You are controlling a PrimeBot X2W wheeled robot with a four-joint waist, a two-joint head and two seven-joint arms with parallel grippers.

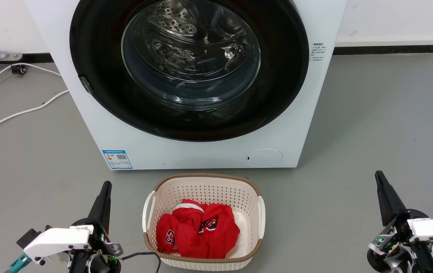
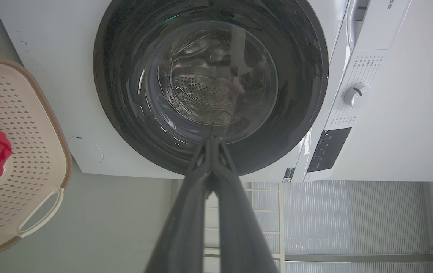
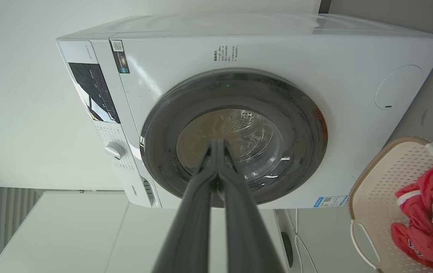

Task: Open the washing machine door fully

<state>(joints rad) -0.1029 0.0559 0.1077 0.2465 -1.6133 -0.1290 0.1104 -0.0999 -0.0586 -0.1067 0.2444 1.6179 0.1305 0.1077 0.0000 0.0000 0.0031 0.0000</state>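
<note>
Your left gripper (image 1: pixel 106 185) and right gripper (image 1: pixel 379 176) are both pinched closed on nothing, flanking the laundry basket (image 1: pixel 205 177). The washing machine door (image 1: pixel 189 64) sits flush on the washing machine (image 1: pixel 201 153), well ahead of both, beyond the basket.

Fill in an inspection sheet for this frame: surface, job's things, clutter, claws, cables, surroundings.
Surface: grey floor, with a few small specks at the left.
Job's things: washing machine door closed flush on the washing machine.
Clutter: cream basket holding red garments, on the floor in front of the machine.
Claws: left claw and right claw both shut, holding nothing, well short of the door.
Cables: white cables on the floor left of the machine; black cable by the left arm.
Surroundings: white wall with dark skirting.
</note>
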